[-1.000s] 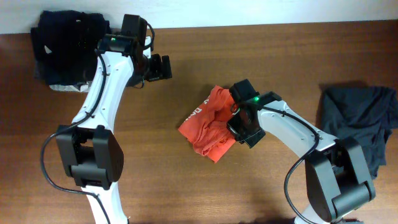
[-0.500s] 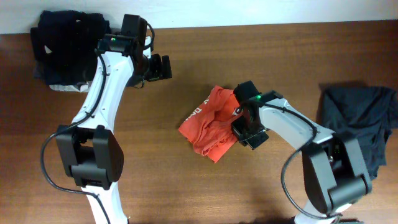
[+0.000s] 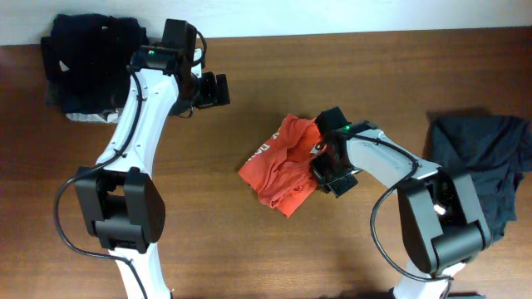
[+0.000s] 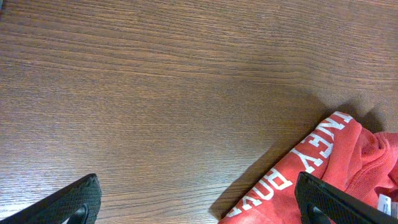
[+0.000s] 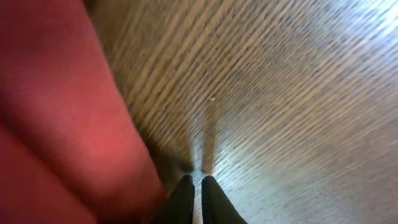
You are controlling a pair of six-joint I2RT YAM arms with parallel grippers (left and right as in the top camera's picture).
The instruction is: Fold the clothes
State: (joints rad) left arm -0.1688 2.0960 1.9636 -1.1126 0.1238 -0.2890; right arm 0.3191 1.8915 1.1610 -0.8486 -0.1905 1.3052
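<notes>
The clothes are one crumpled red-orange T-shirt with white lettering, lying bunched in the middle of the wooden table. My right gripper points down at the shirt's right edge. In the right wrist view its fingertips stand almost together over bare wood, the gripper shut with nothing between them and the red cloth just to their left. My left gripper hovers open up and to the left of the shirt. Its wrist view shows the gripper spread wide over wood, the shirt's lettered corner by the right finger.
A pile of dark garments lies at the back left corner by the left arm. A charcoal-black garment is spread at the right edge of the table, behind the right arm's base.
The right gripper has shifted slightly at the shirt's right edge and turned its wrist. The shirt and the left arm have stayed where they were.
</notes>
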